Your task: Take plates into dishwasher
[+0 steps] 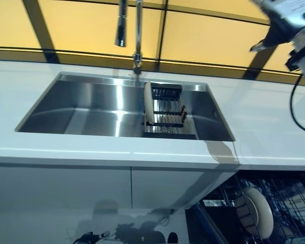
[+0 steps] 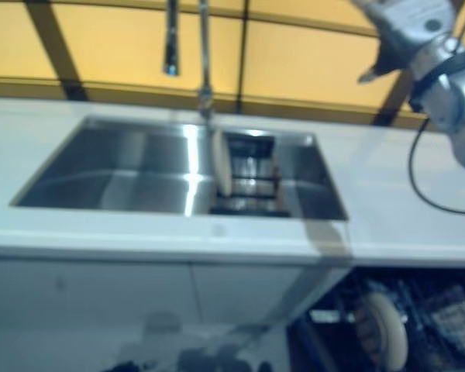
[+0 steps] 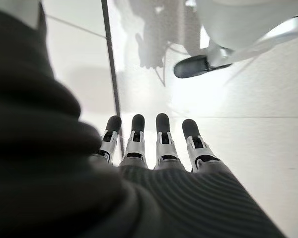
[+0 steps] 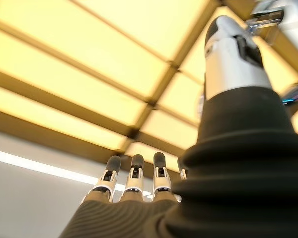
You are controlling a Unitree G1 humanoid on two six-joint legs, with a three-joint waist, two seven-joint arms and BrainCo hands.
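Observation:
A white plate (image 1: 149, 103) stands on edge in a dark rack (image 1: 166, 113) inside the steel sink (image 1: 91, 109). Another white plate (image 1: 258, 211) stands upright in the dishwasher rack (image 1: 290, 203) at the lower right, below the counter. My right hand (image 4: 134, 186) is raised high above the counter's right end, fingers straight and holding nothing; its arm (image 1: 290, 25) shows at the upper right of the eye views. My left hand (image 3: 149, 144) hangs low with fingers straight over the pale floor, empty, and is partly in sight at the bottom edge of the left eye view.
A tall faucet (image 1: 137, 35) rises behind the sink against yellow wall panels. The white counter (image 1: 264, 122) runs around the sink, with white cabinet fronts (image 1: 91, 188) below it. The open dishwasher sits under the counter's right end.

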